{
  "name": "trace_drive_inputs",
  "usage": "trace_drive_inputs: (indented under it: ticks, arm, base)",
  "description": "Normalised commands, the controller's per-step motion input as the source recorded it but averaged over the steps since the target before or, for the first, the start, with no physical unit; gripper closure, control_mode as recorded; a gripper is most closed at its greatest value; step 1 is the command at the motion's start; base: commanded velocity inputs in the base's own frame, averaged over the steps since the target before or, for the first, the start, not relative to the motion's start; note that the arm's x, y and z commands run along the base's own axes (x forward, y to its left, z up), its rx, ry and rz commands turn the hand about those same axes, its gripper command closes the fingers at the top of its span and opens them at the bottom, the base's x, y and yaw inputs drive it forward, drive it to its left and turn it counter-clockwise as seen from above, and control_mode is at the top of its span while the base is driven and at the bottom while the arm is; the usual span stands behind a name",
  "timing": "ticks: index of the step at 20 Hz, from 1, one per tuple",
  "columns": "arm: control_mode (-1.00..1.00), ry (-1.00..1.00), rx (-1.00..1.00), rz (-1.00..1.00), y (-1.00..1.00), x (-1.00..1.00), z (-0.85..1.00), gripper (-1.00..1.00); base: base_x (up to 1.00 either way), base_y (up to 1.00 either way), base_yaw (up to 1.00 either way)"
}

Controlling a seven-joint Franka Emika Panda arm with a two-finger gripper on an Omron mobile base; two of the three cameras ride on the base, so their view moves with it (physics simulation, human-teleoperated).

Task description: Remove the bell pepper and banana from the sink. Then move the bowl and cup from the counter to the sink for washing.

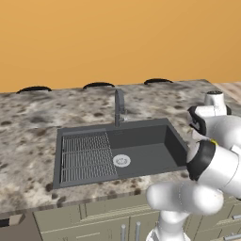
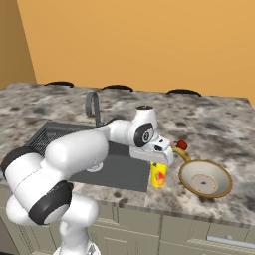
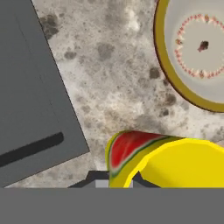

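Observation:
The yellow cup (image 2: 159, 175) with its red mark stands on the counter just right of the sink (image 2: 119, 172). My gripper (image 2: 158, 163) comes down on it from above, shut on its rim. In the hand view the cup (image 3: 166, 159) lies right at my gripper (image 3: 114, 180), its wall between the finger tips. The wide beige bowl (image 2: 205, 180) sits on the counter to the cup's right, seen also as the bowl (image 3: 192, 48) at the hand view's top right. Behind the bowl lie the red bell pepper (image 2: 182, 145) and the curved banana (image 2: 180, 154). The sink (image 1: 141, 150) holds no objects.
A grey faucet (image 1: 119, 107) rises behind the basin, with a ribbed drainer (image 1: 87, 157) on its left and a white drain (image 1: 121, 160). Speckled stone counter (image 2: 219, 124) spreads around; an orange wall stands behind. Cabinet fronts run below the front edge.

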Motion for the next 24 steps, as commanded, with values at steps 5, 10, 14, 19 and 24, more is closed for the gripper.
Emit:
trace_drive_inputs:
  ticks: [5,10,14,19,24]
  arm:
    - [-1.0,0.0,-0.01,0.38,0.3,0.02,0.33,1.0]
    - [-1.0,0.0,0.0,0.39,0.3,0.09,0.27,1.0]
    - [-1.0,0.0,0.03,0.39,0.28,0.14,0.18,1.0]
    - [-1.0,0.0,0.08,0.4,0.26,0.23,0.08,1.0]
    - [-1.0,0.0,0.07,0.36,0.26,0.31,-0.01,1.0]
  base:
    - [0.0,0.0,0.0]
    - [0.0,0.0,0.0]
    - [0.0,0.0,0.0]
    - [0.0,0.0,0.0]
    - [0.0,0.0,0.0]
